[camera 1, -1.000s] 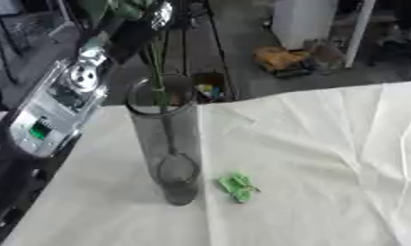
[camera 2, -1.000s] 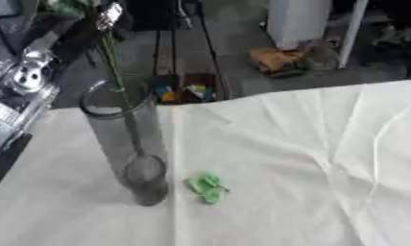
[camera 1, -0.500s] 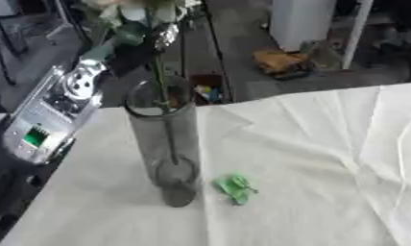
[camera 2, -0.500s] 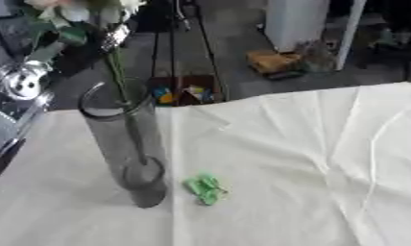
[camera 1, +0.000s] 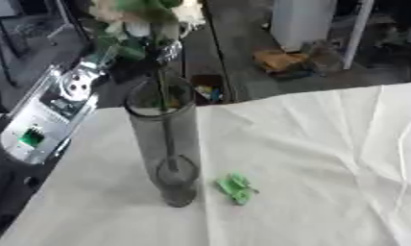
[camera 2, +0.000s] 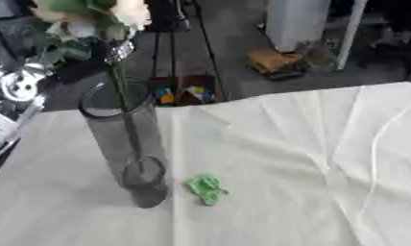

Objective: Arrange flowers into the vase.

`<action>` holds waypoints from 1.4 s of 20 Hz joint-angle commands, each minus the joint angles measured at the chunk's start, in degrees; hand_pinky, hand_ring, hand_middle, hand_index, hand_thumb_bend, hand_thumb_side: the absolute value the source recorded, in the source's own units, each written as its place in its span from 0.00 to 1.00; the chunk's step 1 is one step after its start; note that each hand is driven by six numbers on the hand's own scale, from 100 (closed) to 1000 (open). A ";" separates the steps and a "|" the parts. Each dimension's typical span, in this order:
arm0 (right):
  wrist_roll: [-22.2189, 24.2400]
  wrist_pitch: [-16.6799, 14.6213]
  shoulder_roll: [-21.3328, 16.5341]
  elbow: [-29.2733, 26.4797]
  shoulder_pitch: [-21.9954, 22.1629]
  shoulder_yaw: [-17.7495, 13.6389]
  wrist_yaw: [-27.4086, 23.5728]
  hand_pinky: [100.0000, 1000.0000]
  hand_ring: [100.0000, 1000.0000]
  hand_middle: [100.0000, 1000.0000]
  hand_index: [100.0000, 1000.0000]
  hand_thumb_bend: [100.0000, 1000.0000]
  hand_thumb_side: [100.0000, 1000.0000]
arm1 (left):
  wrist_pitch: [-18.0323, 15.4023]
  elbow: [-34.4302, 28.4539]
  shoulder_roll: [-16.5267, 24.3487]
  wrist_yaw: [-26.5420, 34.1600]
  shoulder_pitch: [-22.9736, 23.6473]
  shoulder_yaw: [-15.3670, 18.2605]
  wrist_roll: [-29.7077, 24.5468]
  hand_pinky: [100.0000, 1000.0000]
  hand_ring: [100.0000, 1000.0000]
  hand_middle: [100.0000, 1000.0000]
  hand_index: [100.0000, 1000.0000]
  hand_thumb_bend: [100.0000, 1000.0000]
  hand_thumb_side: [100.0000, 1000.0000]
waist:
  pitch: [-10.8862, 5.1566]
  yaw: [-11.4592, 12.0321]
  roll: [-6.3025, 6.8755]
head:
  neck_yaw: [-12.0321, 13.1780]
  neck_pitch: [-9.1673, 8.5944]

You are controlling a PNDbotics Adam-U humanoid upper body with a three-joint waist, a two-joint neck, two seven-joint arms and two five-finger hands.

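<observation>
Vase [camera 1: 167, 144] stood at 9 o'clock of cloth [camera 1: 326, 158]; flower [camera 1: 146, 19] seen with stem lowered inside vase, end close to bottom; blooms at 12 o'clock above rim; one flower judged nearly placed, release left; left hand [camera 1: 116, 48] barely seen behind leaves, finger state cannot be told; right hand not seen; green scrap [camera 1: 236, 187] beside vase at 4 o'clock; table edge near at 9 o'clock; open room toward 3 o'clock.
</observation>
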 commanded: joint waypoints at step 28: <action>-0.18 0.76 -1.10 -0.92 0.16 -0.13 -0.38 0.81 0.71 0.41 0.89 0.00 0.87 | -9.59 3.93 5.08 -10.33 -3.00 2.88 -22.89 0.89 1.00 1.00 1.00 0.31 1.00 | -2.15 -0.17 0.22 | -0.25 -0.75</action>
